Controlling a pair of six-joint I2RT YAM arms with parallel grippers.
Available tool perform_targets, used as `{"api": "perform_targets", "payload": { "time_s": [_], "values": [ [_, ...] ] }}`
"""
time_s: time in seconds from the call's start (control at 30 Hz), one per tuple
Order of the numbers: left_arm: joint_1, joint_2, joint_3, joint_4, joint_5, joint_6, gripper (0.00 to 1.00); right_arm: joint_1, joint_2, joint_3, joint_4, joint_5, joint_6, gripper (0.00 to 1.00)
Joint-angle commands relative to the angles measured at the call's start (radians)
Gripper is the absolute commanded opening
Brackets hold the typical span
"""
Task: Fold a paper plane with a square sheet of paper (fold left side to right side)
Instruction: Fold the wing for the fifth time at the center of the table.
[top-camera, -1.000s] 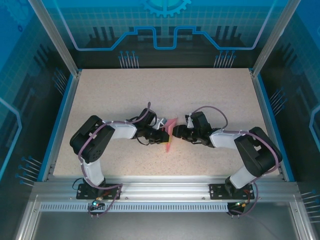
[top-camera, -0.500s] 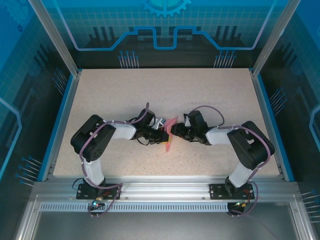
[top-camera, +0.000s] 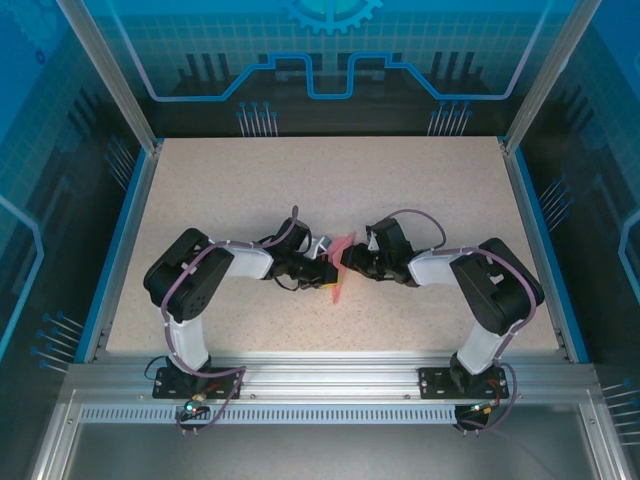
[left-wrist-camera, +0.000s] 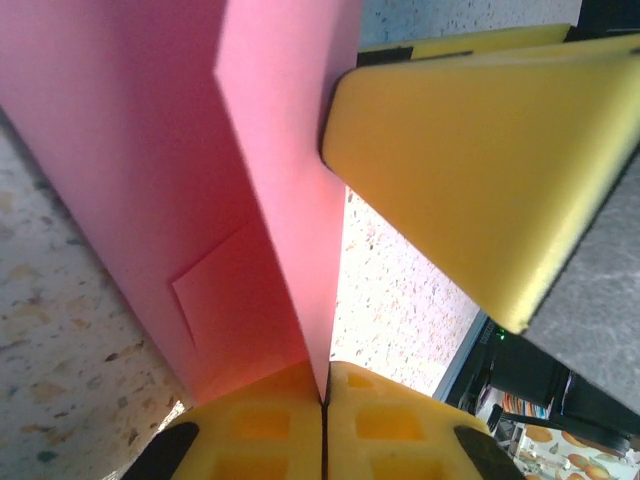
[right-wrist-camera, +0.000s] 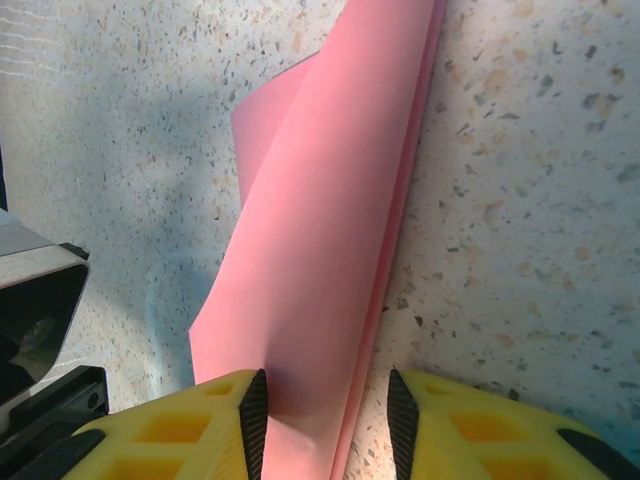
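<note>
Left fingers (left-wrist-camera: 270, 425) and right fingers (right-wrist-camera: 170, 430) hem the folded pink paper (top-camera: 339, 288) on both sides; the desk (top-camera: 300, 190) beyond it lies open.

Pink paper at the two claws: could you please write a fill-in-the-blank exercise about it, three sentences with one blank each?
1. The left claw is ___ on the pink paper, pinching its edge.
2. The jaws of the right claw stand apart, and the folded paper lies ___ them.
3. The finger pads of the right claw are ___ in colour.

Missing words: shut; between; black
</note>
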Motion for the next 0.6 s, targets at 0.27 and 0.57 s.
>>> {"api": "perform_targets", "payload": {
  "time_s": [0.27, 0.57],
  "values": [
    [0.010, 0.004, -0.016, -0.004, 0.013, -0.003, 0.16, 0.030, 0.091, 0.051, -0.066, 0.017, 0.021, 0.37],
    [0.029, -0.051, -0.016, -0.063, 0.005, 0.026, 0.28, 0.031, 0.106, 0.054, -0.081, 0.017, 0.023, 0.36]
  ]
}}
